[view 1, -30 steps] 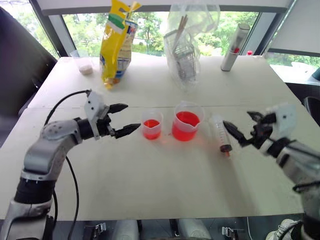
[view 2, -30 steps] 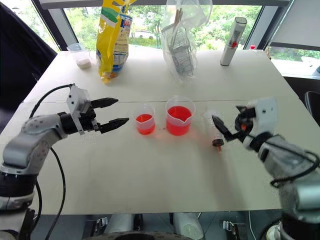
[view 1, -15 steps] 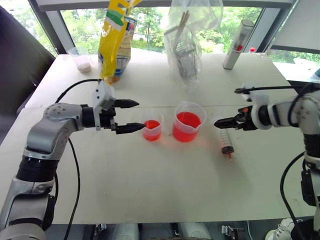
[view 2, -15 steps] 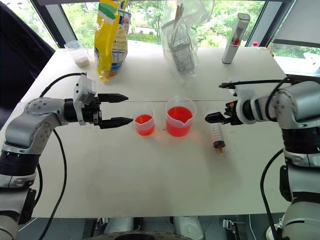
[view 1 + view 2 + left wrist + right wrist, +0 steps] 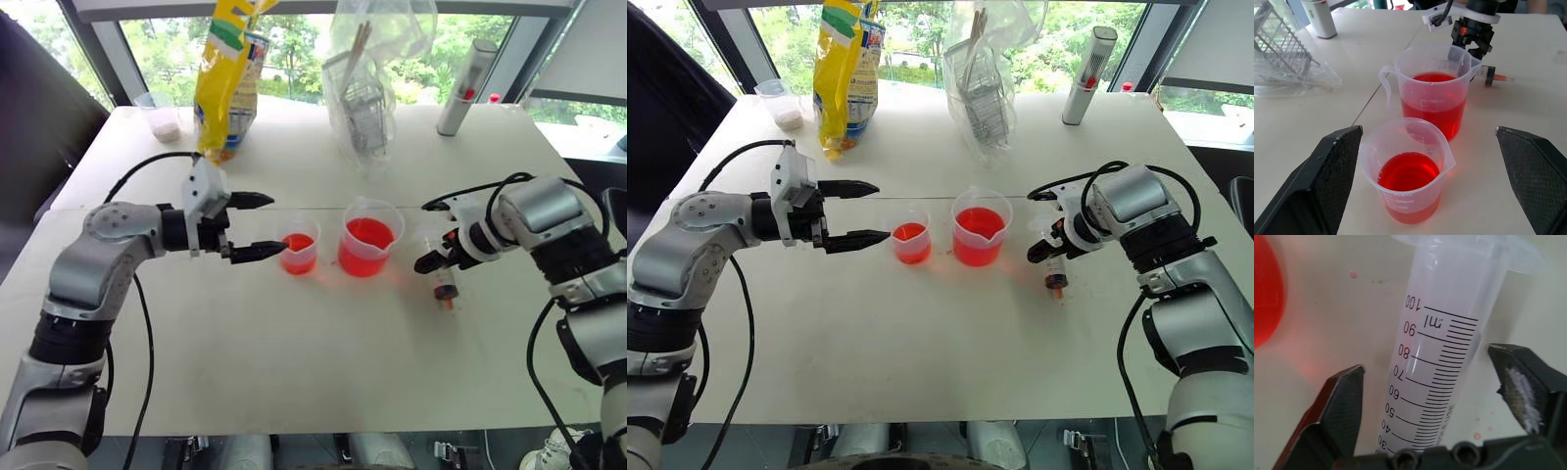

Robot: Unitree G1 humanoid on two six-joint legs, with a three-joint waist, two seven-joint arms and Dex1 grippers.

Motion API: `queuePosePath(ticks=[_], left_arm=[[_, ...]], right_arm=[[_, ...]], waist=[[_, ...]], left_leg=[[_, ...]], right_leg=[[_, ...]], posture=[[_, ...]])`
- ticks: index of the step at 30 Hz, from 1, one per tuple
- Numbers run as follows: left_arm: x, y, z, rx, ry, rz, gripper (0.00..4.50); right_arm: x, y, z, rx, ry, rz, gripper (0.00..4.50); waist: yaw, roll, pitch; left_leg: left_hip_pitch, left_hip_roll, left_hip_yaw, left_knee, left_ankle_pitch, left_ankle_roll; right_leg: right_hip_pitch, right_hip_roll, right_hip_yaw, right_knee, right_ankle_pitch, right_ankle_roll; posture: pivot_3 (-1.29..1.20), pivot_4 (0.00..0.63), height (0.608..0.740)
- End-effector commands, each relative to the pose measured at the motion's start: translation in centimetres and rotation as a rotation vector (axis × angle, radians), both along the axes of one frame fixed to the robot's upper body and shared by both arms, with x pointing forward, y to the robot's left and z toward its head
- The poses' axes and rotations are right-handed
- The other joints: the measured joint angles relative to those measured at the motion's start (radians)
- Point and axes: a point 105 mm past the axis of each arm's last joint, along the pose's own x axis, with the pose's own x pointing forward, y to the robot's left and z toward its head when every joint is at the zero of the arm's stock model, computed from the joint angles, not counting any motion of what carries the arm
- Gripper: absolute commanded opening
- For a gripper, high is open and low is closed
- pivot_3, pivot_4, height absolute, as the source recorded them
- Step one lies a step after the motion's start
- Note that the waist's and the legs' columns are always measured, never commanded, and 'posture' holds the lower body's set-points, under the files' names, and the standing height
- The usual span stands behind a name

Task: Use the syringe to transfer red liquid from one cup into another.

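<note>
While two cups (image 5: 298, 252) (image 5: 368, 237) stand, one syringe (image 5: 443, 277)

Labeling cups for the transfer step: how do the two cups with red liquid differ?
Size: the larger cup is taller and wider than the smaller cup.
Handle: the larger cup has a side handle, seen in the left wrist view; the smaller cup shows none.
Position: the smaller cup sits by the left pincer; the larger sits nearer the syringe.
Shared: both clear plastic, upright, spouted, holding red liquid.
</note>
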Motion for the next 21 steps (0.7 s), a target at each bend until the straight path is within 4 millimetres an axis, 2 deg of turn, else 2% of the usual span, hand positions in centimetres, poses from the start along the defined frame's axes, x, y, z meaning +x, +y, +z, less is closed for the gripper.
queuePosePath(ticks=[1,3,4,7,10,15,17,21], left_arm=[[-0.1,0.2,1.9,-0.027,-0.088,0.025,4.5],[0.1,0.2,2.0,-0.035,-0.1,0.035,4.5],[0.2,0.2,2.1,-0.038,-0.104,0.038,4.5],[0.4,0.1,2.2,-0.045,-0.109,0.04,4.5],[0.8,0.0,2.6,-0.046,-0.122,0.036,4.5],[1.7,-0.1,3.9,-0.064,-0.148,0.024,4.5],[2.0,-0.3,4.4,-0.074,-0.155,0.01,4.5],[2.8,-0.8,5.5,-0.093,-0.17,-0.026,4.5]], right_arm=[[0.4,0.3,0.7,-0.008,-0.018,0.017,2.61],[0.4,0.4,0.7,-0.01,-0.014,0.022,1.55],[0.3,0.6,0.7,-0.009,-0.011,0.027,1.35],[0.0,0.7,0.8,-0.011,-0.011,0.034,1.33],[0.0,-0.7,1.8,-0.048,-0.07,-0.014,1.33],[-0.7,-2.6,5.7,-0.072,-0.309,-0.045,1.33],[-1.0,-2.2,7.8,-0.049,-0.454,-0.02,1.33],[-1.2,0.0,13.8,0.068,-0.892,0.028,1.33]], waist=[[0.0,0.0,0.0],[0.0,0.0,0.0],[0.0,0.0,0.0],[0.0,0.0,0.0],[0.002,0.0,0.0],[0.007,0.0,0.0],[0.005,0.0,0.0],[-0.004,0.0,0.0]], left_leg=[[0.0,0.0,0.0,0.001,0.0,0.0],[0.0,0.0,0.0,0.003,0.0,0.0],[0.0,0.0,0.0,0.004,0.0,0.0],[0.0,0.0,0.0,0.005,0.0,0.0],[0.0,0.0,0.0,0.005,0.0,0.0],[-0.001,-0.001,-0.002,0.004,0.0,0.0],[-0.001,-0.001,-0.002,0.004,0.0,0.0],[0.0,-0.001,-0.002,0.004,0.0,0.0]], right_leg=[[0.0,0.0,0.0,0.001,0.0,0.0],[0.0,0.0,0.0,0.003,0.0,0.0],[0.0,0.0,0.0,0.004,0.0,0.0],[0.001,0.0,0.0,0.004,0.0,0.0],[0.001,0.0,0.0,0.004,0.0,0.0],[0.0,0.0,-0.002,0.004,0.0,0.0],[0.001,0.0,-0.002,0.004,0.0,0.0],[0.0,0.002,-0.002,0.005,0.0,0.001]], posture=[[0.0,0.15,0.739],[0.0,0.15,0.739],[0.0,0.15,0.739],[0.0,0.15,0.739],[0.0,0.15,0.739],[0.0,0.15,0.739],[0.0,0.15,0.739],[0.0,0.15,0.739]])
